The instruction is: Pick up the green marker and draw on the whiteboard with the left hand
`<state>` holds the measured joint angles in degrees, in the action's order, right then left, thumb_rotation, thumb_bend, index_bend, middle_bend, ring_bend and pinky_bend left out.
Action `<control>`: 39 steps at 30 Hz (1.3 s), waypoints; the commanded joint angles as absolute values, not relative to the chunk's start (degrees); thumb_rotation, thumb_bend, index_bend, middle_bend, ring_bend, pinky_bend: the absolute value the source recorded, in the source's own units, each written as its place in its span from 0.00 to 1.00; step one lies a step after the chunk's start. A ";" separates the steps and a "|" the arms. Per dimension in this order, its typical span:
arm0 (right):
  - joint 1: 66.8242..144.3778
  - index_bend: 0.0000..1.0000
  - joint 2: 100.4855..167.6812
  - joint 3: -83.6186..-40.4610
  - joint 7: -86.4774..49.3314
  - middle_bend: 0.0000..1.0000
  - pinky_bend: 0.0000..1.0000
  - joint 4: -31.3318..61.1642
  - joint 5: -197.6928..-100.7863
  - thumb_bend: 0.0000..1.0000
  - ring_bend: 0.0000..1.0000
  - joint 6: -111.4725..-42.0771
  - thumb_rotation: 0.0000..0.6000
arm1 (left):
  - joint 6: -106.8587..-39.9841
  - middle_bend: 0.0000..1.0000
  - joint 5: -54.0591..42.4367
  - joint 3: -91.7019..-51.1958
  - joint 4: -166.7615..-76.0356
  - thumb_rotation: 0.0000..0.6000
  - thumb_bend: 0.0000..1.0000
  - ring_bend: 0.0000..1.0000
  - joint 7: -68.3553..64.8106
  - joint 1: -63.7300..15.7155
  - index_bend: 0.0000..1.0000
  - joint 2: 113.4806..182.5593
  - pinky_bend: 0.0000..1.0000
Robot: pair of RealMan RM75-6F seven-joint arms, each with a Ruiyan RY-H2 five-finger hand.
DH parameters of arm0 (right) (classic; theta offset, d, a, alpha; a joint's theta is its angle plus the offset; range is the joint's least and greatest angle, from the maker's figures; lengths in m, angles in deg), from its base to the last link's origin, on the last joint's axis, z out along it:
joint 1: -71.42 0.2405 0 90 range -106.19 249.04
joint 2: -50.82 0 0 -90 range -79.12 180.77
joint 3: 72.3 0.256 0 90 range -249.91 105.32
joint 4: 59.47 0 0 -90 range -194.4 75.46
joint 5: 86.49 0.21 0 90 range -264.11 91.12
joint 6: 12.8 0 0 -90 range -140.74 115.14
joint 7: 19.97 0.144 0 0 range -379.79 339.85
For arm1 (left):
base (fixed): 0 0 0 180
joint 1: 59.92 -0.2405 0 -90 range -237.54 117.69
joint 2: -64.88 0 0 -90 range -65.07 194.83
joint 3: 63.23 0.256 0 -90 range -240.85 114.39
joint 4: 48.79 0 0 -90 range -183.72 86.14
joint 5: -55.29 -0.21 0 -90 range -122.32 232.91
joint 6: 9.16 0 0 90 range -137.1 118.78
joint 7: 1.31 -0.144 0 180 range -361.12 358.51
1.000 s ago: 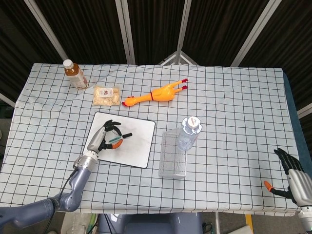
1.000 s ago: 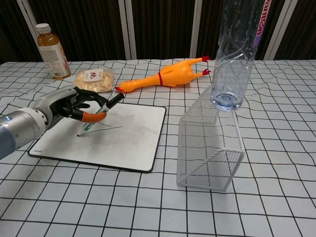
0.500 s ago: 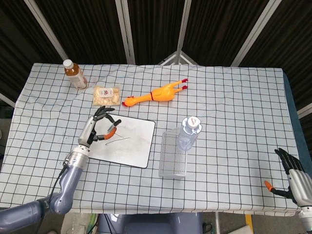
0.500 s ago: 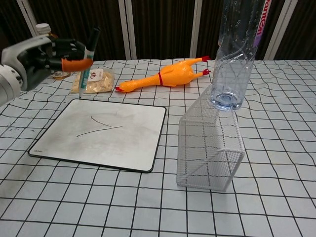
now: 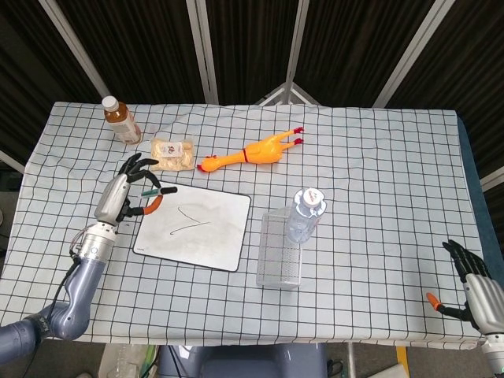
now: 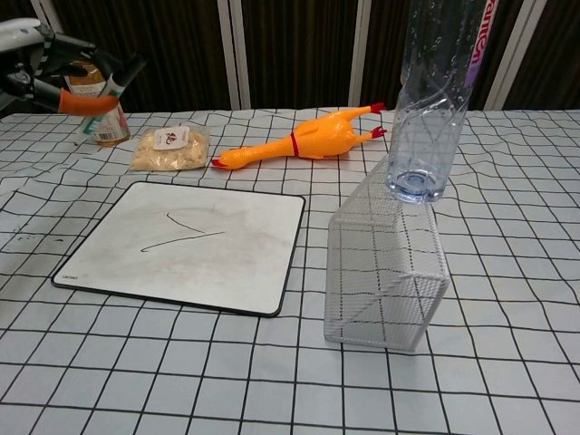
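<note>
Left hand has lifted off the white rectangular whiteboard and drawn back to its left edge — green marker still pinched between thumb and fingers, held in the air above the checked tablecloth. The board's thin dark zigzag stroke is unchanged from half a second ago. Right hand stays at the table's near right corner, fingers apart, holding nothing.
</note>
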<state>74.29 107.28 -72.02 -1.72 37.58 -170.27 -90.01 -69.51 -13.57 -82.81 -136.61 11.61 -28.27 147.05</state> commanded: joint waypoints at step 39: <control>74.38 0.00 107.12 -72.46 -3.32 0.00 0.00 37.20 -171.34 0.27 0.00 -90.02 1.00 | -82.89 0.00 -12.83 -70.63 -147.57 1.00 0.18 0.00 -8.03 -41.36 0.00 136.30 0.00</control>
